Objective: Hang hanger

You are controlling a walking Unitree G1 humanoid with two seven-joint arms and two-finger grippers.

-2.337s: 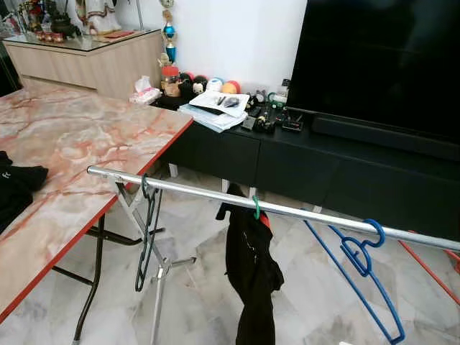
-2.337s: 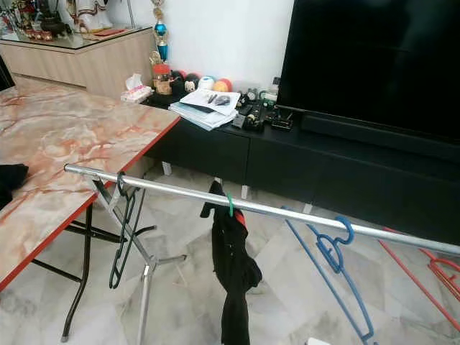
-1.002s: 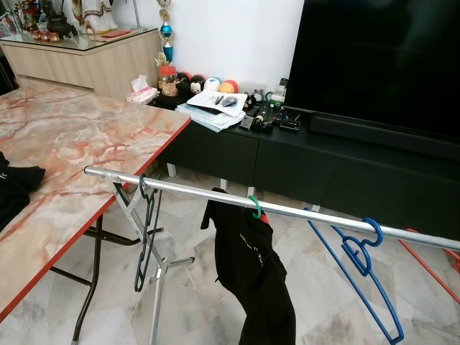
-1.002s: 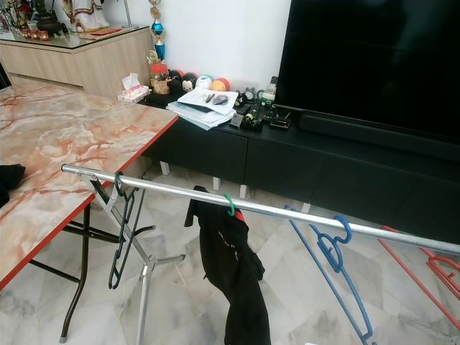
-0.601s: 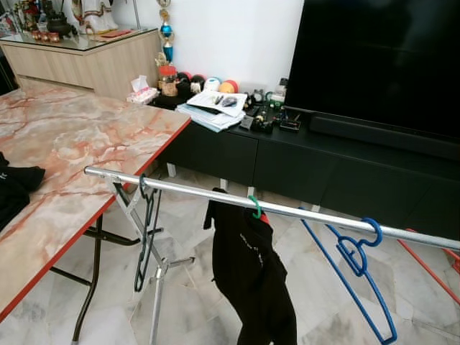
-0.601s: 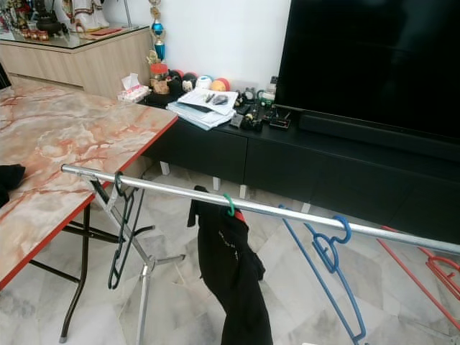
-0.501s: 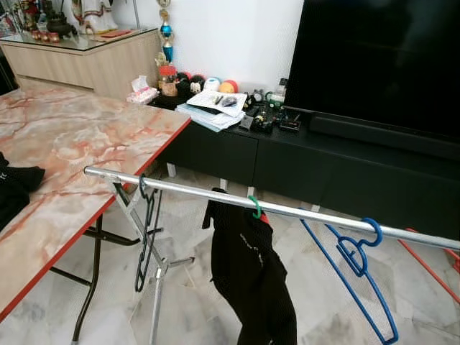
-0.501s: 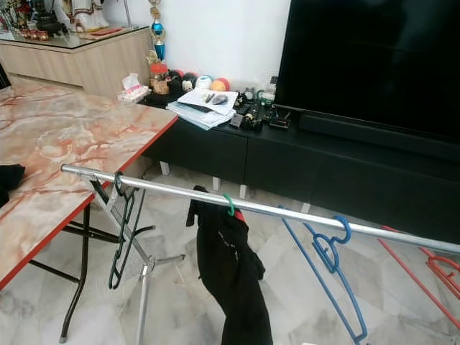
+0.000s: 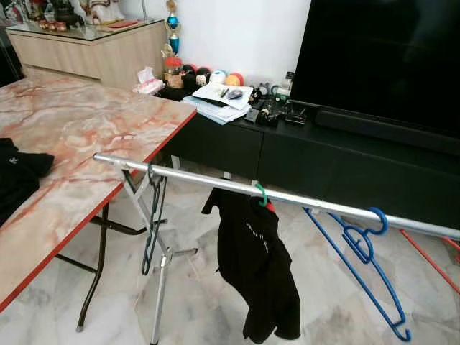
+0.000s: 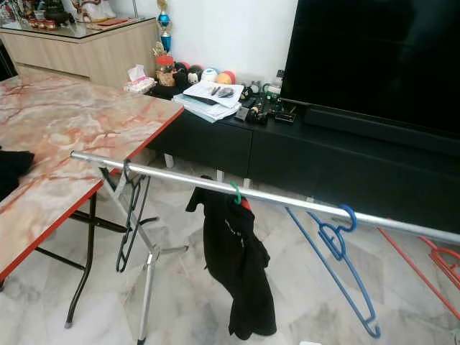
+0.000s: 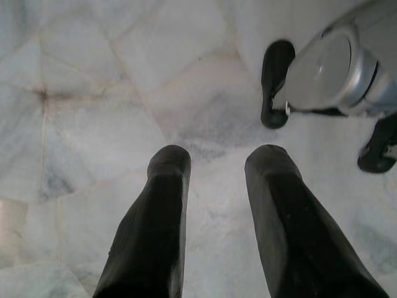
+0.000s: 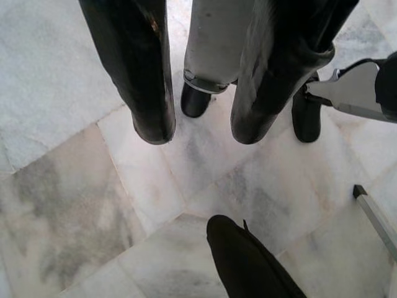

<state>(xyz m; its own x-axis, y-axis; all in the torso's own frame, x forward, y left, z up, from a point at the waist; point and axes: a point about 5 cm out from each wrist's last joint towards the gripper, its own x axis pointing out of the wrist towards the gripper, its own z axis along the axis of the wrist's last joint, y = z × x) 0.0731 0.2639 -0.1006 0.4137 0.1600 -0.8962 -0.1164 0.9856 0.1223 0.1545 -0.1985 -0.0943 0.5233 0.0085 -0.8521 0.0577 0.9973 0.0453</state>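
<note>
Bright, even daylight; sharp focus.

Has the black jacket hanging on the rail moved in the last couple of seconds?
Yes. The black jacket has swung: against the rail, its lower end now hangs further to the robot's right of its green hook than before.

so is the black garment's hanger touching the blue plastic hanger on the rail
Apart. The left eye view shows bare silver metal rail between the black garment's green hook and the blue plastic hanger.
</note>
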